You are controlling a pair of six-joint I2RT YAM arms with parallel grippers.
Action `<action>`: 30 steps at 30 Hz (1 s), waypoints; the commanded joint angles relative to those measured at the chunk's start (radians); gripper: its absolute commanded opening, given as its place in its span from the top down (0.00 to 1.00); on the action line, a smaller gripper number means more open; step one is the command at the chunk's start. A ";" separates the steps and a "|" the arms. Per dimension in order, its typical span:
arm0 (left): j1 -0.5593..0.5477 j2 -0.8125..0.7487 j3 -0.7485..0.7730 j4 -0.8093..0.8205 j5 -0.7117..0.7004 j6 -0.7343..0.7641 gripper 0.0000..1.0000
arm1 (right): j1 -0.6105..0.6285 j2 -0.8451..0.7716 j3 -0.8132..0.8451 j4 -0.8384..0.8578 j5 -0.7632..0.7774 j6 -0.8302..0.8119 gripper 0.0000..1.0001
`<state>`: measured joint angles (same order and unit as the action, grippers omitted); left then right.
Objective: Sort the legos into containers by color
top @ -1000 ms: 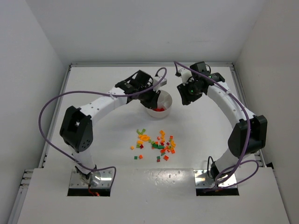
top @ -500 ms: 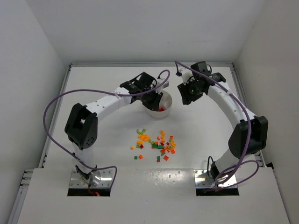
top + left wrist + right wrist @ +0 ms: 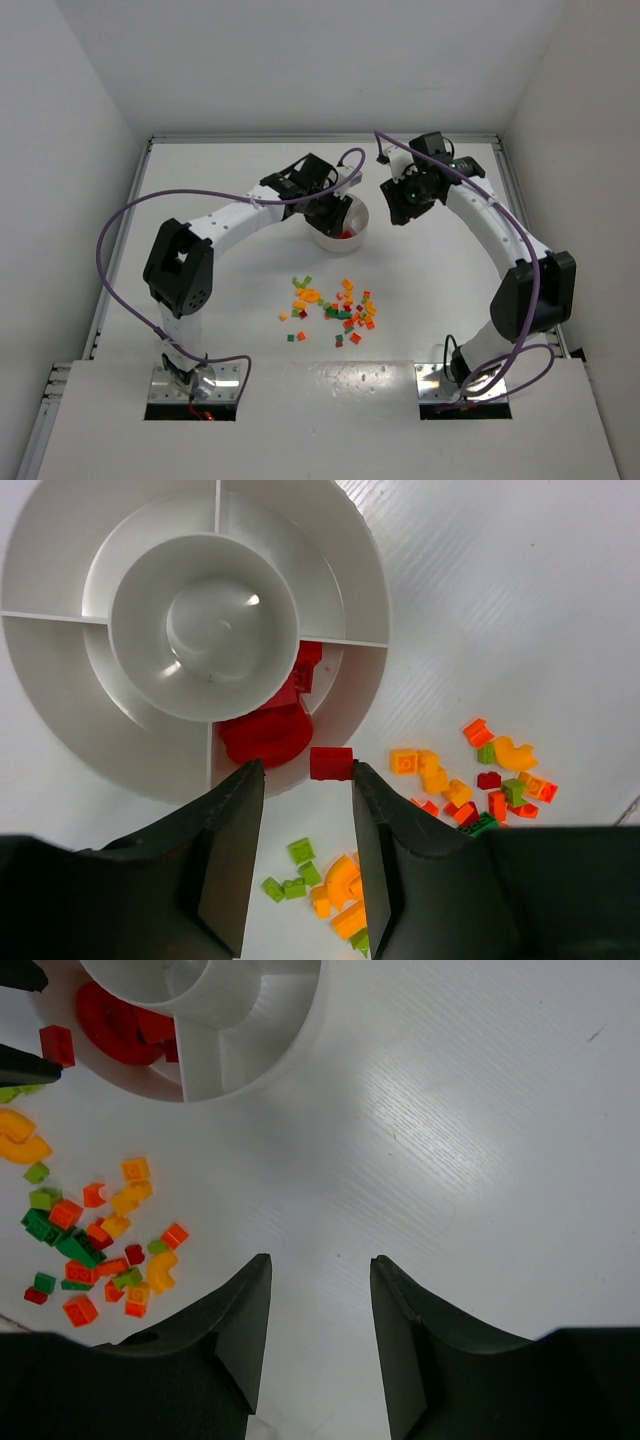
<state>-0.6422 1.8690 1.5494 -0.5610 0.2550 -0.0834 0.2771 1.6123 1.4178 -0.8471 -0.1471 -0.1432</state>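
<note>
Bench, white, seen from above w/ two robot arms bolted at its near edge. Round white dish sat toward the far middle, split into wedge compartments around a central hub. Left hand hung right over the dish's near rim, fingers apart. One red brick lay in the gap at the rim's edge, against one finger and well clear of the other; can't tell if it rested on the rim. Behind it, one wedge held a heap of red bricks; the other wedges in view looked bare. Right hand hovered over bare bench just beside the dish, fingers apart, nothing between them. Loose legos in red, orange, yellow & green lay scattered mid-bench, between the dish and the arm bases, apart from both hands.
</note>
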 commanded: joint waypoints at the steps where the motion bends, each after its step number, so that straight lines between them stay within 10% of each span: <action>1: -0.008 -0.016 0.031 0.016 -0.023 -0.001 0.54 | -0.004 -0.048 -0.009 0.019 -0.034 -0.025 0.56; 6: -0.008 -0.034 0.009 0.039 -0.023 -0.001 0.65 | -0.004 -0.048 -0.010 0.019 -0.034 -0.025 0.56; 13: -0.008 -0.045 0.009 0.049 -0.042 -0.001 0.57 | -0.004 -0.057 -0.010 0.019 -0.034 -0.025 0.56; 21: 0.084 -0.284 -0.116 0.101 0.006 0.010 0.55 | 0.037 -0.121 -0.077 -0.110 -0.397 -0.220 0.63; 30: 0.321 -0.479 -0.267 -0.011 -0.002 -0.004 0.49 | 0.370 -0.091 -0.137 -0.057 -0.321 -0.274 0.66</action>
<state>-0.3889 1.4242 1.3243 -0.5232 0.2543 -0.0761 0.5869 1.4902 1.2701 -0.9543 -0.4725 -0.4042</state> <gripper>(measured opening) 0.506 0.348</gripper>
